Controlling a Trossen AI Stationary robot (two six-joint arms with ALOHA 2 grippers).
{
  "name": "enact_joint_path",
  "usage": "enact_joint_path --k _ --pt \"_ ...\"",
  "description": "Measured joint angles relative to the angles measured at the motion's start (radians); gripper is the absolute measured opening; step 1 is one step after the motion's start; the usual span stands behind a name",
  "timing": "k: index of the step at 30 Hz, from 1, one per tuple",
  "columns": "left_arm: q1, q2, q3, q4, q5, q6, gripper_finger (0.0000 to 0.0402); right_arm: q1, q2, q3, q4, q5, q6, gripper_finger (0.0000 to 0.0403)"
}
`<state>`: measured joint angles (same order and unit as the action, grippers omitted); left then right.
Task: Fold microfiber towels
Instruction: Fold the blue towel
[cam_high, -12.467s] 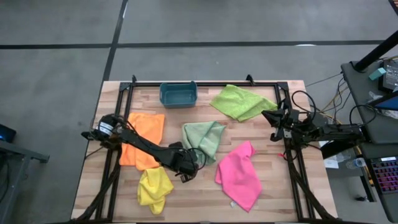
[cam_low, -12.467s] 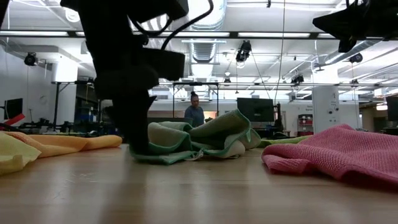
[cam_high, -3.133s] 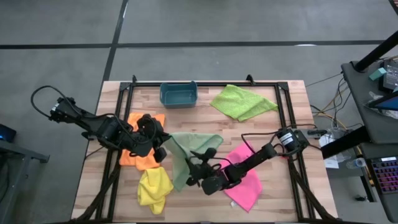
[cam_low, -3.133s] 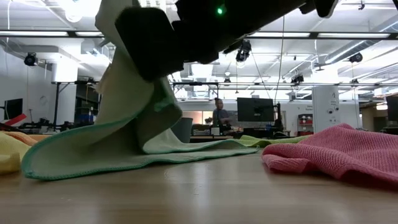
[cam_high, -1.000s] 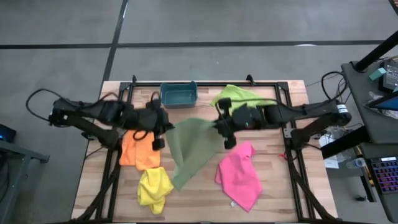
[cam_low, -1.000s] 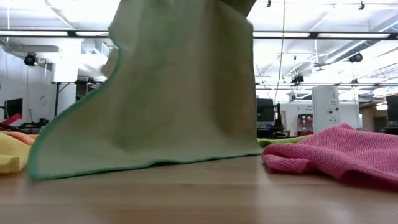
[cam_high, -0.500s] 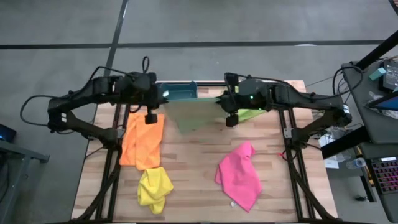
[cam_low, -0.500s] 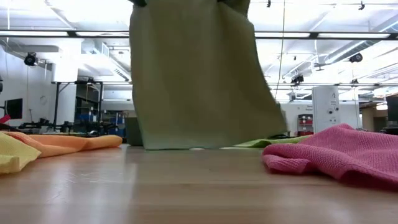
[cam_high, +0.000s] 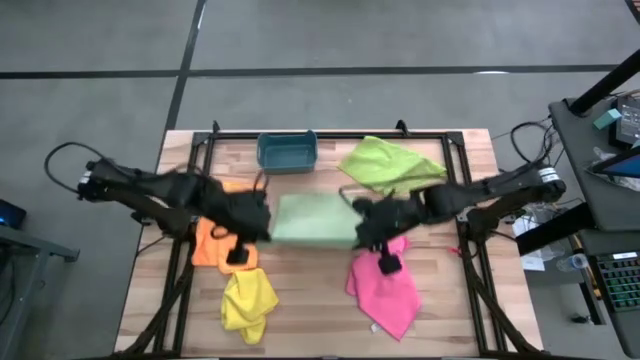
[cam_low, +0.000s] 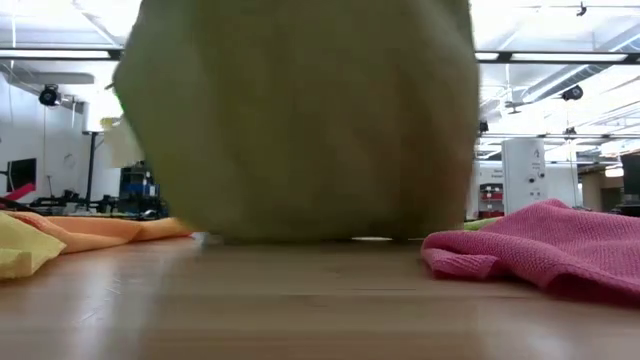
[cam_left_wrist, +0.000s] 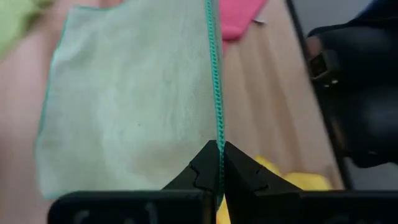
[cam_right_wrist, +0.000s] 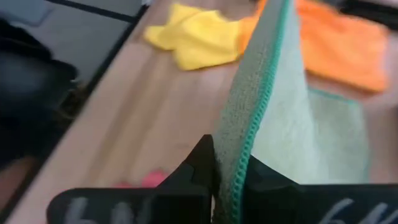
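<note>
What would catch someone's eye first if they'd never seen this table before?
The pale mint green towel at mid-table, stretched between the left gripper and the right gripper, each shut on an edge of it. Around it lie bright cloths: the orange towel and yellow towel on the left arm's side, the pink towel and lime green towel on the right arm's side. A teal bin sits at the far edge.

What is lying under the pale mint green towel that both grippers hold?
Under the pale mint green towel, pinched by the left gripper and right gripper, only the wooden table shows around it. What it covers directly cannot be seen.
</note>
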<state>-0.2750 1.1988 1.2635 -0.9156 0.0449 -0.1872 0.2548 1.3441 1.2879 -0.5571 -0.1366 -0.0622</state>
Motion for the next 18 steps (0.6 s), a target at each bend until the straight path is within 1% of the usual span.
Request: enact_joint_path --k 3,7,9,13,15,18 --pt "-0.08 0.025 -0.072 0.17 0.002 -0.05 0.0 0.078 0.008 -0.081 0.066 -0.001 0.076 0.0008" --pt "-0.152 0.083 -0.132 0.303 0.003 -0.099 0.0 0.166 0.018 -0.187 0.243 0.001 0.182 0.0008" --pt "-0.175 0.117 -0.147 0.326 0.003 -0.128 0.0 0.2 0.03 -0.235 0.363 0.004 0.231 0.0008" --pt "-0.187 0.2 -0.158 0.34 0.004 -0.2 0.0 0.244 0.056 -0.322 0.499 0.023 0.332 0.0008" --pt "-0.185 0.249 -0.155 0.34 0.005 -0.224 0.0 0.254 0.073 -0.351 0.501 0.078 0.381 0.0008" --pt "-0.181 0.308 -0.152 0.334 0.006 -0.218 0.0 0.254 0.107 -0.387 0.497 0.177 0.437 0.0008"
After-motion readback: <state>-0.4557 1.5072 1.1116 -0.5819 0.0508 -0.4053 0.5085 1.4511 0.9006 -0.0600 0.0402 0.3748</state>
